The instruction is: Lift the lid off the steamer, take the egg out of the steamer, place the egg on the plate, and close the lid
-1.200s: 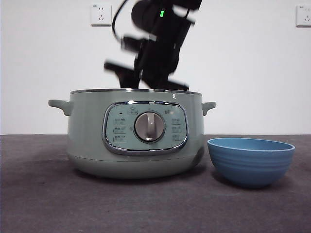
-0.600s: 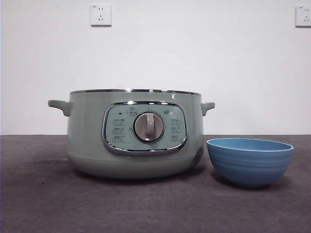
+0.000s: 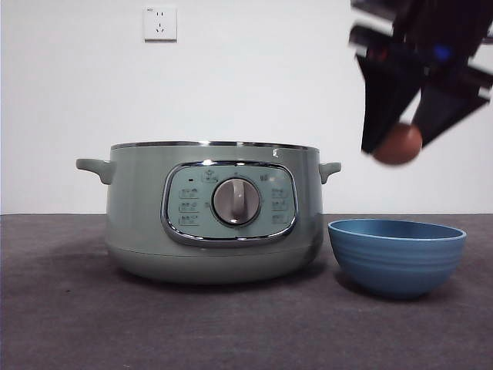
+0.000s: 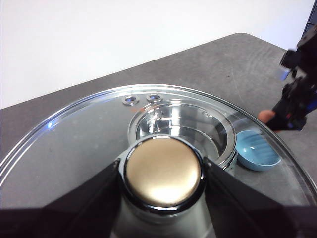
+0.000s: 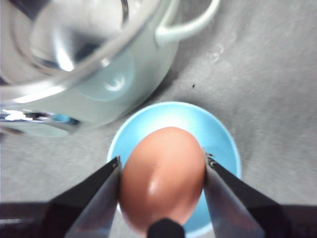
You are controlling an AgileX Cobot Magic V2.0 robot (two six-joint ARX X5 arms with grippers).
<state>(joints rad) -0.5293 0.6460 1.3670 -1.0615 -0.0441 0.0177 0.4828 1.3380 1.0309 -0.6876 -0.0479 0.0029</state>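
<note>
The egg [image 5: 162,178] sits squarely between my right gripper [image 5: 162,184]'s two jaws, which are closed against its sides. It is smooth, brown and glossy. Its long axis runs along the jaws. I hold it in the air above the blue plate [image 3: 397,256], right of the steamer [image 3: 212,212]. My left gripper [image 4: 162,173] is clamped on the knob of the lid [image 4: 74,139], raised over the open steamer.

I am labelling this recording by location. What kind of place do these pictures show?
Probably a lab test bench, not a home kitchen: a bare dark grey table, a plain white wall with a power socket, and only a sage-green electric steamer pot and a small blue bowl.
</note>
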